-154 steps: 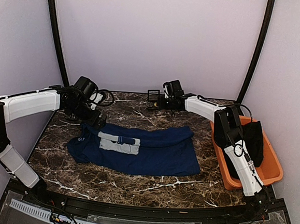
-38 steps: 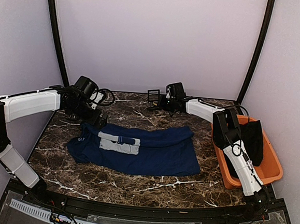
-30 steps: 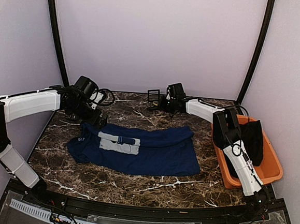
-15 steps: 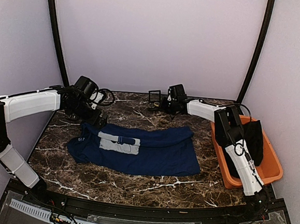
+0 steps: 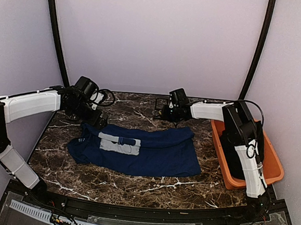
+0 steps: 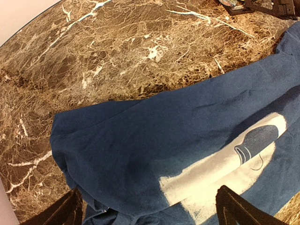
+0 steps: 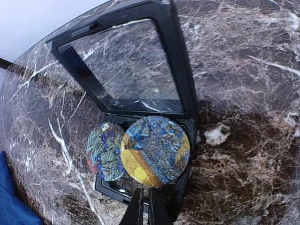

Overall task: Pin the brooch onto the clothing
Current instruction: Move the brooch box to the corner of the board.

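Note:
The clothing, a navy T-shirt (image 5: 153,149) with a pale chest print (image 6: 220,171), lies flat mid-table. My left gripper (image 6: 150,216) hovers open over its left end, one dark finger (image 6: 70,211) at each bottom corner of the left wrist view. The brooch (image 7: 155,150), a round badge painted blue and gold, lies in a small open black case (image 7: 126,61) at the back of the table. My right gripper (image 7: 144,206) is shut at the case's near edge. In the top view this gripper (image 5: 166,112) sits just beyond the shirt's far edge.
A second round badge (image 7: 104,151) with a leafy blue-green face lies in the case's base. An orange bin (image 5: 271,164) holding a black garment (image 5: 241,156) stands at the right edge, under my right arm. Brown marble surrounds the shirt.
My right arm has swung its elbow out and drawn the gripper and the case towards the shirt. The left arm and the shirt have not moved.

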Controlling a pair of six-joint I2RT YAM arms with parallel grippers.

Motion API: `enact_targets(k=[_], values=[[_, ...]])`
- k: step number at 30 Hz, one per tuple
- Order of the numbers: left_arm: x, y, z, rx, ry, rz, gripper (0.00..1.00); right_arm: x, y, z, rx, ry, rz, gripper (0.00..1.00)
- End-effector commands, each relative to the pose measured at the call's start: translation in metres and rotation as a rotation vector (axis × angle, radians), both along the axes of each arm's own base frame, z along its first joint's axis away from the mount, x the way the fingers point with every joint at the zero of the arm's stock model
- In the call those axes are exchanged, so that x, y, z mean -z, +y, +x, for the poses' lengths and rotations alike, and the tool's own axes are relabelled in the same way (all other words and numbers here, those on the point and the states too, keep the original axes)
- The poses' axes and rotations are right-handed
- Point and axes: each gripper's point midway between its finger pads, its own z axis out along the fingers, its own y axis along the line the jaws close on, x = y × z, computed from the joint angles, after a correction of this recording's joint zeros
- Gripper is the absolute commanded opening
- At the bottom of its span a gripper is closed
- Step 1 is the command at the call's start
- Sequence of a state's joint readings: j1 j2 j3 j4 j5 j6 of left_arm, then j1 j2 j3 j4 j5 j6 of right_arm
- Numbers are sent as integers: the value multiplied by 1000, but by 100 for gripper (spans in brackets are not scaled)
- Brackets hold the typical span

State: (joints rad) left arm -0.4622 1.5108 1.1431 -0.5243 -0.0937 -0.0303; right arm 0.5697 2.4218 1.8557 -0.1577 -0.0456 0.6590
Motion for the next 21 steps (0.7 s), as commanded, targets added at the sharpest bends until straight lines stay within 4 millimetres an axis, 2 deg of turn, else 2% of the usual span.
enact_targets(k=[1, 6, 10, 11, 14, 17, 19, 21], values=[[-2, 0, -3, 1, 6, -8, 99, -22, -1, -1, -17, -62, -43, 6], [-5, 0, -3, 1, -4, -12, 99, -59, -6, 10, -1, -143, -77, 12], [-7, 0, -4, 1, -6, -15, 99, -74, -9, 15, 0, -181, -110, 17], [-7, 0, -4, 2, -7, -17, 99, -76, -10, 17, 2, -190, -120, 21], [-8, 0, -4, 3, -8, -19, 99, -76, -10, 21, -3, -203, -156, 37], [-9, 0, -5, 3, -11, -19, 99, -65, -9, 24, -18, -184, -194, 56], [-10, 0, -4, 2, -13, -20, 99, -59, -8, 26, -23, -177, -209, 62], [-10, 0, -5, 1, -14, -19, 99, -53, -7, 27, -26, -168, -214, 63]])
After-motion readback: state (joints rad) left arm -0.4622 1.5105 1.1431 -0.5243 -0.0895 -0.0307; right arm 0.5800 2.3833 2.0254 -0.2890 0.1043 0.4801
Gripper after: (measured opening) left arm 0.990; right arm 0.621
